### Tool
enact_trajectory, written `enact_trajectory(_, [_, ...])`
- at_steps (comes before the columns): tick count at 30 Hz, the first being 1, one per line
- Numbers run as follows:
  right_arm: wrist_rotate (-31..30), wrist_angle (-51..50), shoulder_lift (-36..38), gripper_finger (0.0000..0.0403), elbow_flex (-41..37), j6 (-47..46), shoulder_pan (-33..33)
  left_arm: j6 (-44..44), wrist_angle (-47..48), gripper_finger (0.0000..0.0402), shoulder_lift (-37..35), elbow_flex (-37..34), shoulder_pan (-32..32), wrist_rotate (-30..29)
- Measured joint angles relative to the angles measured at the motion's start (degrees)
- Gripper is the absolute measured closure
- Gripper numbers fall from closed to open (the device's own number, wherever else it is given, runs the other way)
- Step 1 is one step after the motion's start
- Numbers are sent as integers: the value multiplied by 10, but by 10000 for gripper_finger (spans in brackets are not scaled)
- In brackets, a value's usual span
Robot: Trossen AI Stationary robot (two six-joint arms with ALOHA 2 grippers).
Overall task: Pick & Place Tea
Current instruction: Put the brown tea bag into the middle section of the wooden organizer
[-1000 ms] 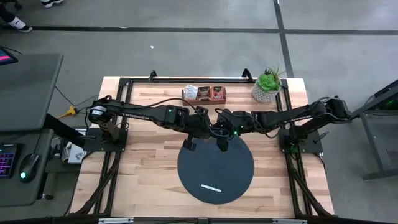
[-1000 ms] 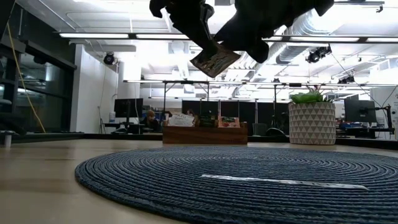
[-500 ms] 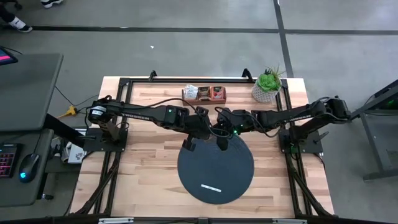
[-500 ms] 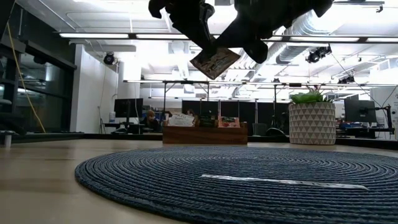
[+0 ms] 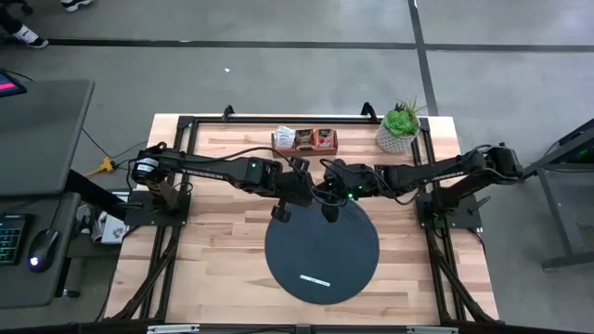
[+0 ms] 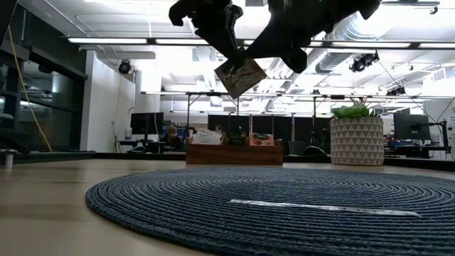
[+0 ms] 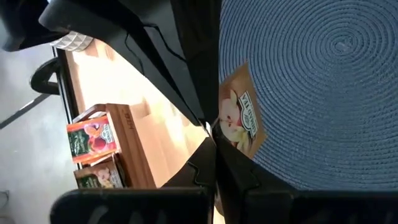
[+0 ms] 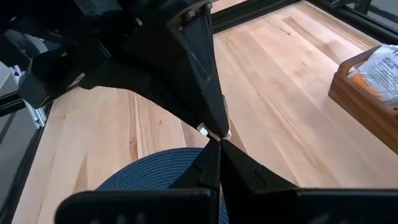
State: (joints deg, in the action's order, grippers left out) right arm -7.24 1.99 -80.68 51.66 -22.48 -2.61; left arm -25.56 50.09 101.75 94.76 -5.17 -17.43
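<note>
Sachet (image 6: 240, 75), flat, square, papery, hangs above the mat's (image 5: 325, 264) far edge, pinched at once by left gripper (image 5: 311, 193) and right gripper (image 5: 321, 197), fingers pressed onto it. Placing is not yet done; more sachets sit in the wooden box (image 5: 305, 140). The woven round mat holds only a white strip (image 5: 315, 280).

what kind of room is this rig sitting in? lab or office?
Looks like an open lab or workshop with office desks behind it, not a home. Signs: the bare concrete floor with dark lines across it, exposed ceiling ducting beside strip lights, and rows of monitors on desks beyond the wooden table.
</note>
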Motion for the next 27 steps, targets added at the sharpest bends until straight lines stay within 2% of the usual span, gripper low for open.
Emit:
enact_trajectory(7, [-17, -28, 0, 403, 0, -6, 1, -2, 10, 393, 1, -2, 0, -4])
enact_trajectory(10, [-17, -28, 0, 403, 0, -6, 1, -1, 5, 362, 0, -2, 0, -2])
enact_trajectory(15, [-34, -27, 0, 403, 0, -15, 1, -2, 8, 289, 0, -2, 0, 5])
enact_trajectory(17, [-34, -30, 0, 403, 0, -13, 1, -1, 14, 274, 0, -2, 0, 9])
enact_trajectory(20, [-34, -38, 0, 403, 0, -15, 1, -1, 21, 284, 0, -2, 0, 10])
enact_trajectory(27, [-16, -75, -35, 403, 0, -17, 3, 2, 41, 348, 0, -2, 5, 11])
